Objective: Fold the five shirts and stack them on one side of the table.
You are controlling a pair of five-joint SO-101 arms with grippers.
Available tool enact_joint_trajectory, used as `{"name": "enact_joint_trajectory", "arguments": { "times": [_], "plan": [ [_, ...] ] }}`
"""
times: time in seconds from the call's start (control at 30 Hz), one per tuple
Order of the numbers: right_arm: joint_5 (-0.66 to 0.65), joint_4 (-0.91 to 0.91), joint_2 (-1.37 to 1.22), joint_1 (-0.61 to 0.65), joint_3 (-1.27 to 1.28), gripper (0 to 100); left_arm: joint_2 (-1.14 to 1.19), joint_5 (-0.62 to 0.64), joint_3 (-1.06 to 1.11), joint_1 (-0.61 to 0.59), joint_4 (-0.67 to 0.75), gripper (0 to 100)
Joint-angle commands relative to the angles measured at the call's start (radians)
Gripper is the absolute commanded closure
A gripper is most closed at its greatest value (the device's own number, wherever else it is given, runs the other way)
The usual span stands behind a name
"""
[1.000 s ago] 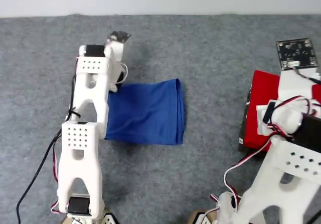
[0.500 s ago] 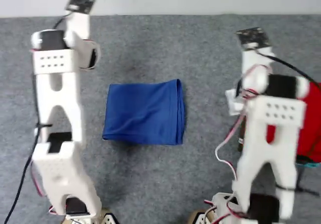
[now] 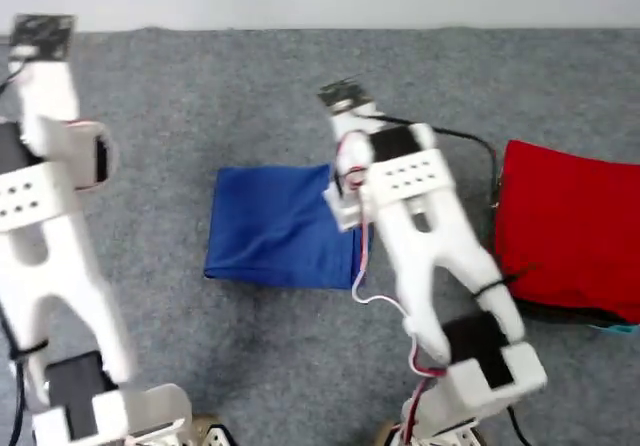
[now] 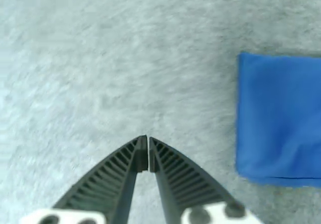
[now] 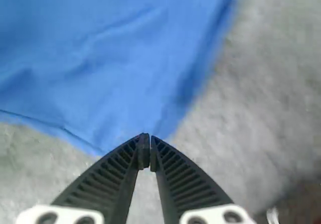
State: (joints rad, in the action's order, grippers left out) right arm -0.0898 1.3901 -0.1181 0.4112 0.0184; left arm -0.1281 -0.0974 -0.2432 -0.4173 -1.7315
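Note:
A folded blue shirt (image 3: 270, 226) lies flat in the middle of the grey table. At the table's right side sits a stack with a folded red shirt (image 3: 570, 231) on top; darker edges peek out beneath it. The right arm (image 3: 400, 186) hangs over the blue shirt's right edge. In its wrist view the right gripper (image 5: 145, 151) is shut and empty, its tips just off the edge of the blue shirt (image 5: 100, 58). The left arm (image 3: 45, 196) stands at the far left. Its left gripper (image 4: 147, 153) is shut and empty over bare mat, apart from the blue shirt (image 4: 281, 118).
The grey mat (image 3: 250, 366) covers the whole table, with a pale wall along the far edge. Open mat lies in front of the blue shirt and between it and the red stack.
The left arm has swung left, away from the blue shirt. The right arm has swung from over the red stack leftward to the blue shirt's right edge.

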Motion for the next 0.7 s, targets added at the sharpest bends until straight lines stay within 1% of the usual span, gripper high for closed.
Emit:
{"name": "enact_joint_trajectory", "arguments": {
  "times": [0.0, 0.17, 0.27, 0.37, 0.5, 0.67],
  "plan": [
    [0.011, -0.096, -0.051, 0.062, -0.012, 98.8, -0.087, 0.002, 0.028, -0.078, -0.021, 99],
    [0.011, -0.162, -0.171, 0.111, -0.008, 98.8, -0.115, -0.038, 0.067, -0.160, -0.020, 99],
    [0.006, -0.154, -0.254, 0.104, -0.008, 98.8, -0.117, -0.044, 0.073, -0.187, -0.020, 99],
    [0.006, -0.108, -0.314, 0.076, -0.011, 98.8, -0.117, -0.044, 0.077, -0.192, -0.020, 99],
    [0.005, -0.104, -0.320, 0.041, -0.020, 98.8, -0.117, -0.043, 0.077, -0.187, -0.020, 99],
    [0.003, -0.096, -0.268, 0.041, -0.161, 98.8, -0.112, -0.043, 0.077, -0.187, -0.012, 99]
  ]
}}
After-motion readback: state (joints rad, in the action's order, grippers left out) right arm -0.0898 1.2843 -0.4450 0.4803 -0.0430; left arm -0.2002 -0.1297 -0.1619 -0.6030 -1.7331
